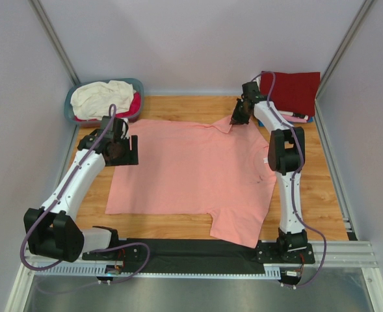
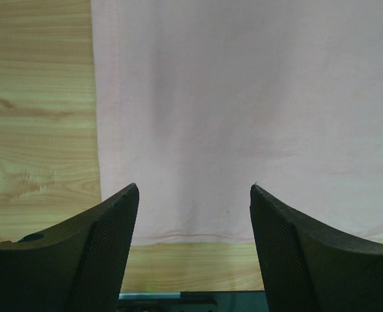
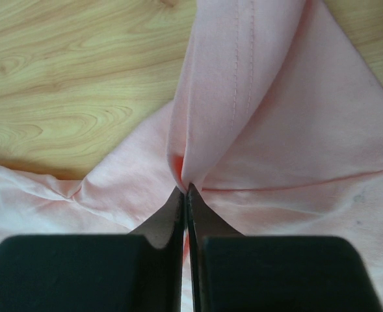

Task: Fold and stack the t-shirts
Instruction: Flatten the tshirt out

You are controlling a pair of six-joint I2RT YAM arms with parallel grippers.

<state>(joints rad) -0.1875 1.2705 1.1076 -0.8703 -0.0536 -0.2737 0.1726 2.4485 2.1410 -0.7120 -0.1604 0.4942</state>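
- The salmon-pink short-sleeved cotton t-shirt point(image 1: 191, 175) lies spread flat on the wooden table point(image 1: 321, 195), just near and to the right of the blue-grey plastic basket point(image 1: 68, 109). Its long axis runs away from the basket's side towards the right.
- Your right gripper point(image 1: 235, 120) sits well to the right of the basket, at the shirt's far edge. In the wrist view its jaws are pressed together on a raised fold of the pink cloth point(image 3: 295, 130), pinched right at the tips point(image 3: 186, 188).
- Your left gripper point(image 1: 121, 151) hangs just near the basket, above the shirt's corner on that side. Its jaws stand wide apart with nothing between them point(image 2: 194, 188); the cloth's edge point(image 2: 243, 97) lies flat below.
- The folded dark red t-shirt point(image 1: 292, 91) lies farther right of the basket, beyond the right gripper.
- The coming fold likely turns on this: the right arm grips the far edge, so the cloth would come nearwards, across the long axis.
- Expect the left corner to need its own grip.
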